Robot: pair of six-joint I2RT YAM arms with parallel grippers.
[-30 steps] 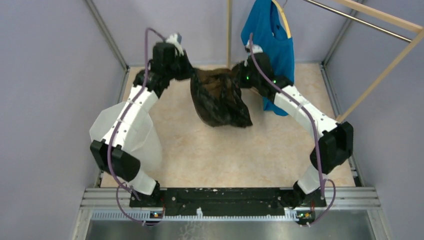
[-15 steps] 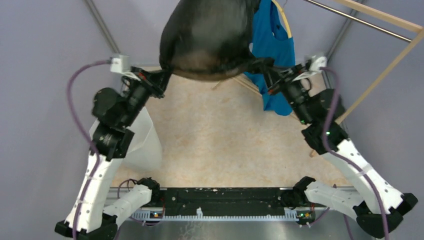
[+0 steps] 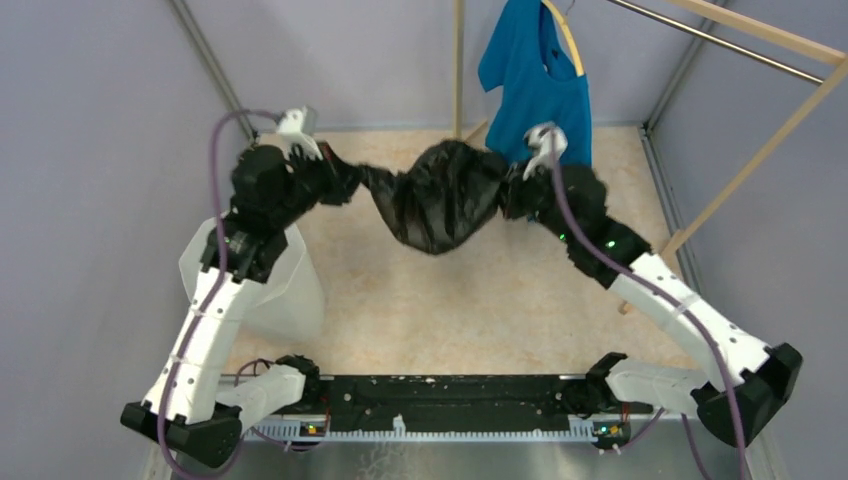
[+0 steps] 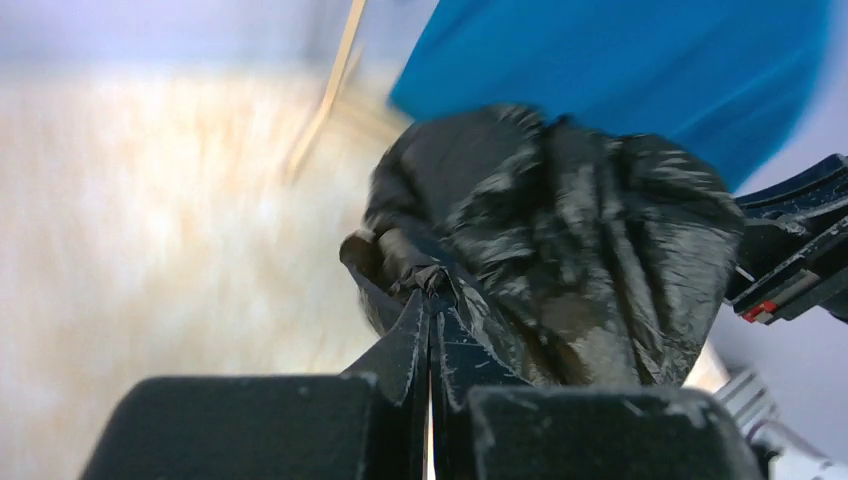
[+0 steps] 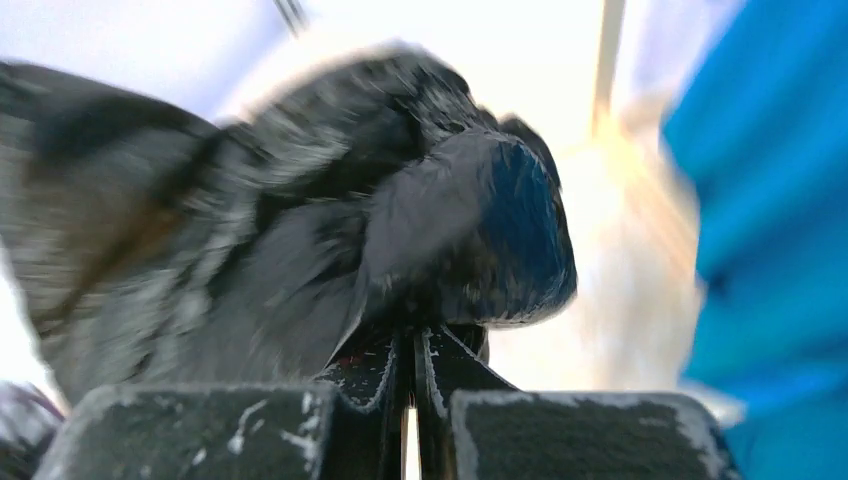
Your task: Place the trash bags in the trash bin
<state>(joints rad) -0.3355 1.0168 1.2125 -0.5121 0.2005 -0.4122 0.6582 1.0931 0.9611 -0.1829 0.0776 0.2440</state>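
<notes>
The black crinkled trash bag (image 3: 440,195) hangs in the air between my two grippers above the far middle of the table. My left gripper (image 3: 348,178) is shut on the bag's left edge; in the left wrist view the jaws pinch a bunched corner of the bag (image 4: 560,240). My right gripper (image 3: 512,185) is shut on the bag's right edge; the right wrist view, blurred, shows the bag (image 5: 300,230) billowing just past the closed jaws. The white translucent trash bin (image 3: 285,285) stands at the left, partly hidden behind my left arm.
A blue T-shirt (image 3: 535,85) hangs on a wooden hanger at the back right, close behind my right gripper. A wooden rack (image 3: 760,150) runs along the right side. Grey walls enclose the table (image 3: 450,310).
The bag, flung high and puffed up half a second ago, has dropped and now sags between the grippers. Both arms have come down and drawn closer together.
</notes>
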